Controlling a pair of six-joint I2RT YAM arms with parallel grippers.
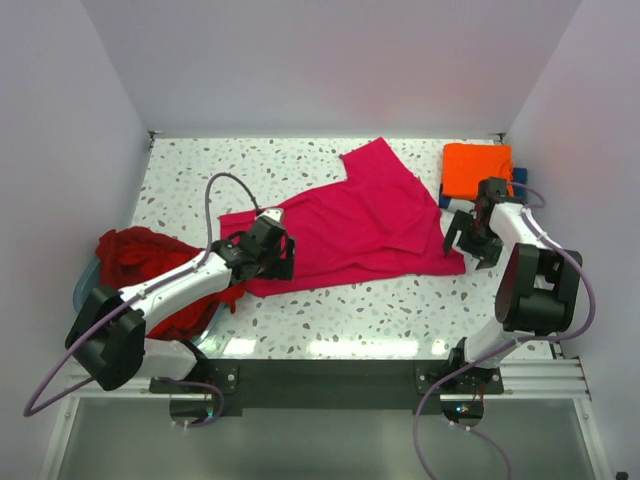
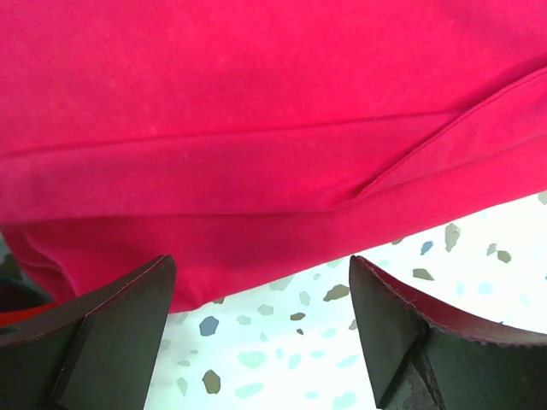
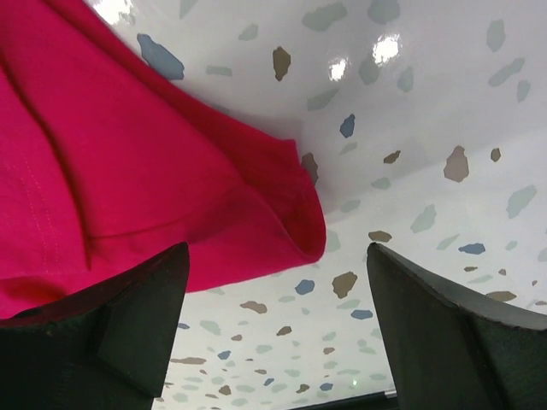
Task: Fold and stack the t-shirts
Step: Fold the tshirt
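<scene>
The magenta-pink t-shirt (image 1: 360, 215) lies half-folded and rumpled at the centre of the tabletop (image 1: 350, 310). It is probably light, limp and prone to bunching, so it is best pinched at hem corners or along a folded edge. One orange t-shirt (image 1: 477, 168) sits folded at 2 o'clock, and a sliver of navy blue cloth (image 1: 446, 196) shows beneath it. A dark red heap (image 1: 140, 265) lies at 9 o'clock over a pale blue tub (image 1: 86, 272); how many shirts it contains cannot be told. The left gripper (image 2: 261, 265) hangs spread over the pink shirt's 8 o'clock edge, holding nothing. The right gripper (image 3: 278, 252) is likewise spread and empty at the shirt's 4 o'clock corner.
</scene>
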